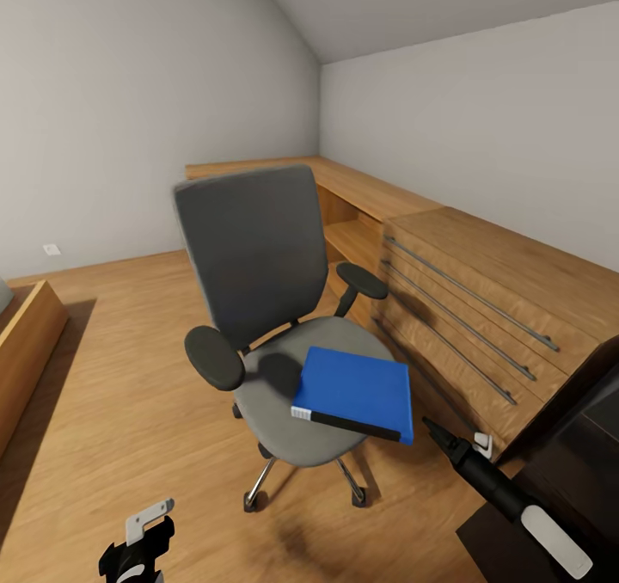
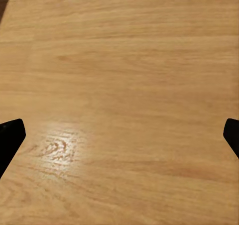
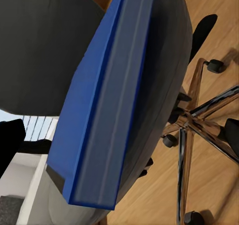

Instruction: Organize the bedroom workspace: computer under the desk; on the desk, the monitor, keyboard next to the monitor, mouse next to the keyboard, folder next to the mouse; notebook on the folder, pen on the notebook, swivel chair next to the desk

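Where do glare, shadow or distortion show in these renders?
Left wrist view: a bright sheen patch on the wooden floor. Head view: wide-angle stretch toward the edges; soft shadow under the swivel chair. Right wrist view: the folder looms large and skewed, its near side in shade.
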### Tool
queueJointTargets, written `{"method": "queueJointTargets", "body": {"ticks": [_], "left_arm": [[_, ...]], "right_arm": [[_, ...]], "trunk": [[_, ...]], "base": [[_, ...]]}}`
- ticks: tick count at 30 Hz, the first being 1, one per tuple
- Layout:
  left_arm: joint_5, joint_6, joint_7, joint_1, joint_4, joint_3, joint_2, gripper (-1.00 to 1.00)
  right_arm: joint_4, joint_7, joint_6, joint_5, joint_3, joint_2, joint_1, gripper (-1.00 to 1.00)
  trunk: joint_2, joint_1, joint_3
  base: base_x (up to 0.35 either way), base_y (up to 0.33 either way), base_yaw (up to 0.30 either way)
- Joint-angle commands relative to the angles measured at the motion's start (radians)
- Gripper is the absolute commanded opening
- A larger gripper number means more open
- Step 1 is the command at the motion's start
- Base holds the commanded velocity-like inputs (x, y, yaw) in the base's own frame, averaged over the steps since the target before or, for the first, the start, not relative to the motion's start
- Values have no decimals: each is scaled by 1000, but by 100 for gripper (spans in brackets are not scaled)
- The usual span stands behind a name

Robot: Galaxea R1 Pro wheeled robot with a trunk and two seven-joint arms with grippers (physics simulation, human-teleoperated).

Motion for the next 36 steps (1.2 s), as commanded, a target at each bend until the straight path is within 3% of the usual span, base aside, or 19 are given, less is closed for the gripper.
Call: {"method": "queueJointTargets", "body": {"ticks": [1, 5, 11, 28, 36], "left_arm": [[-11, -4, 3, -1, -1, 7, -1, 100], [-11, -5, 3, -1, -1, 7, -1, 100], [-10, -5, 3, -1, -1, 7, -1, 100], [-11, -5, 5, -1, -2, 8, 2, 100], [-11, -5, 5, -1, -2, 8, 5, 100]], "right_arm": [[0, 2, 8, -10, 4, 0, -1, 100], [1, 2, 8, -10, 4, 0, -1, 100], [1, 2, 8, -9, 5, 0, -1, 100], [-1, 3, 6, -5, 7, 1, -1, 100], [-1, 3, 6, -4, 8, 1, -1, 100]], "trunk": [[0, 0, -1], [0, 0, -1], [-42, 23, -20], [-42, 23, -20], [-42, 23, -20]], "base": [[2, 0, 0], [1, 0, 0], [0, 0, 0], [0, 2, 0], [-27, 159, 0]]}}
